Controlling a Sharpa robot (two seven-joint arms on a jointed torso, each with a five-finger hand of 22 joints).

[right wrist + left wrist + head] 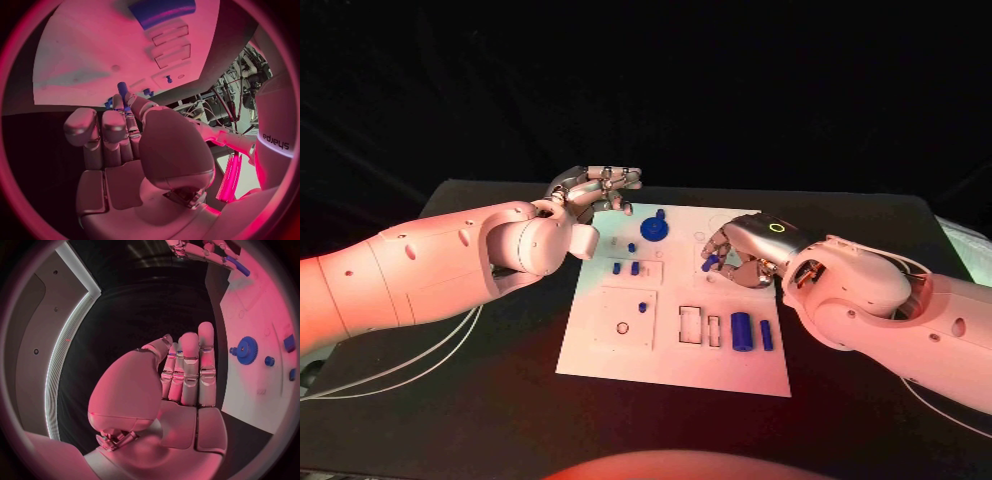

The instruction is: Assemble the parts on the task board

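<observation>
The white task board lies mid-table. My right hand hovers over the board's upper right part and pinches a small blue peg between thumb and a finger; the peg sticks out past the fingertips toward the board. My left hand hangs over the board's far left corner with nothing in it, its fingers held straight and side by side. A blue gear sits on the board close to that hand, and the gear faces the left palm's side.
Two short blue pegs stand in a slot block below the gear, one more above them. A thick blue cylinder and a thinner one lie at the board's near right, beside empty rectangular slots. Black table surrounds the board.
</observation>
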